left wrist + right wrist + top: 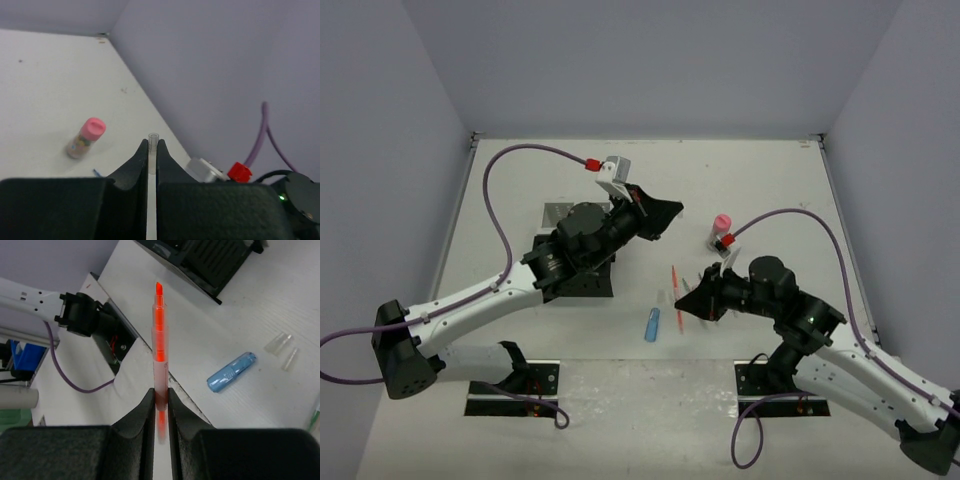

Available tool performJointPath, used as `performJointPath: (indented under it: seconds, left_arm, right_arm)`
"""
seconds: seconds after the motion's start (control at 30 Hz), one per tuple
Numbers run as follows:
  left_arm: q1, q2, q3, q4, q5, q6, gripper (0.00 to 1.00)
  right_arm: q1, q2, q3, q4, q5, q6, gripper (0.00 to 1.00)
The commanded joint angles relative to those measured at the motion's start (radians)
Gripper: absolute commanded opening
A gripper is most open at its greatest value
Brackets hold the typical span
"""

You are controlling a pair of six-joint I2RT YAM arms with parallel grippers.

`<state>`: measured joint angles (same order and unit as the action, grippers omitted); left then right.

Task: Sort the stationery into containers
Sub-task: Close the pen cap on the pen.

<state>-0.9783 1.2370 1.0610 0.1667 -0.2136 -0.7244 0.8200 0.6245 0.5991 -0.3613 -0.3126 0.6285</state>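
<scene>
My left gripper (665, 213) is raised over the table's middle and shut on a thin clear pen (152, 146) cap, whose tip pokes out between the fingertips in the left wrist view (152, 142). My right gripper (688, 298) is shut on an orange pen (159, 335), also seen from above (676, 296). A blue capsule-shaped piece (652, 324) lies on the table just left of it and also shows in the right wrist view (231, 372). The pink-capped bottle (720, 232) stands upright to the right of my left gripper (86, 137). The organiser's black compartments (582, 282) and white mesh part (558, 212) sit mostly under my left arm.
Two small clear caps (280, 342) lie near the blue capsule. A green pen end (315, 417) shows at the right edge of the right wrist view. The organiser's black corner (215, 262) is at the top of that view. Grey walls close in the table's far and side edges.
</scene>
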Motion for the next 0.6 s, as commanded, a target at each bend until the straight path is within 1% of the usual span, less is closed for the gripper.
performJointPath:
  seconds: [0.0, 0.03, 0.13, 0.33, 0.57]
  left_arm:
    - [-0.003, -0.023, -0.044, 0.208, 0.209, 0.091, 0.00]
    - [-0.003, -0.029, -0.050, 0.209, 0.237, 0.091, 0.00]
    - [-0.003, -0.040, -0.069, 0.209, 0.260, 0.091, 0.00]
    - [-0.003, -0.044, -0.106, 0.244, 0.282, 0.069, 0.00]
    - [-0.003, -0.050, -0.120, 0.252, 0.286, 0.069, 0.00]
  right_arm:
    - [0.002, 0.037, 0.024, 0.178, -0.125, 0.004, 0.00]
    - [0.002, 0.031, 0.030, 0.173, -0.106, 0.000, 0.00]
    - [0.002, 0.010, 0.054, 0.153, -0.072, -0.019, 0.00]
    - [0.002, -0.039, 0.087, 0.090, 0.066, -0.036, 0.00]
    - [0.002, -0.092, 0.102, 0.059, 0.146, -0.038, 0.00]
